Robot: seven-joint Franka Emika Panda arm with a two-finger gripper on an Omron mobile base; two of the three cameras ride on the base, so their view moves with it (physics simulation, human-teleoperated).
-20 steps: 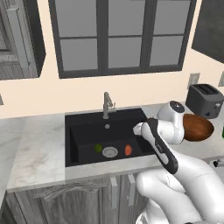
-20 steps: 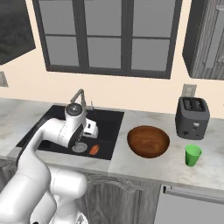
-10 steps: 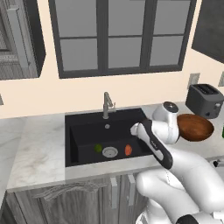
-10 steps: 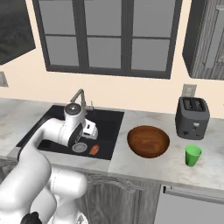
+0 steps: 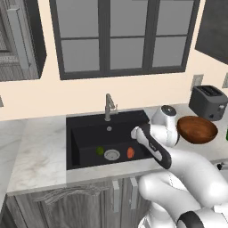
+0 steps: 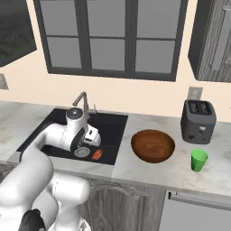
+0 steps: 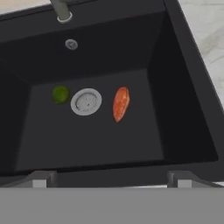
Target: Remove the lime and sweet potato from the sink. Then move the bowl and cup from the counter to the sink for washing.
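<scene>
The black sink (image 7: 183, 74) holds the lime (image 7: 60, 94) left of the silver drain (image 7: 86, 101) and the orange-red sweet potato (image 7: 120, 103) right of it. Both also lie on the basin floor in the left base view: lime (image 5: 99, 151), sweet potato (image 5: 130, 152). My gripper (image 7: 111, 179) hangs open above the basin's right part, well clear of both, with nothing between its fingertips (image 7: 39, 179). On the counter (image 6: 149, 173) right of the sink stand the brown wooden bowl (image 6: 153, 145) and the green cup (image 6: 198, 159).
A grey faucet (image 5: 108, 106) rises at the sink's back rim. A dark toaster (image 6: 198, 121) stands against the wall behind the bowl and cup. Bare counter (image 5: 38, 151) lies left of the sink. My arm arches over the sink's right edge.
My hand has edged slightly farther over the sink, still open. The lime, sweet potato, bowl and cup have not moved.
</scene>
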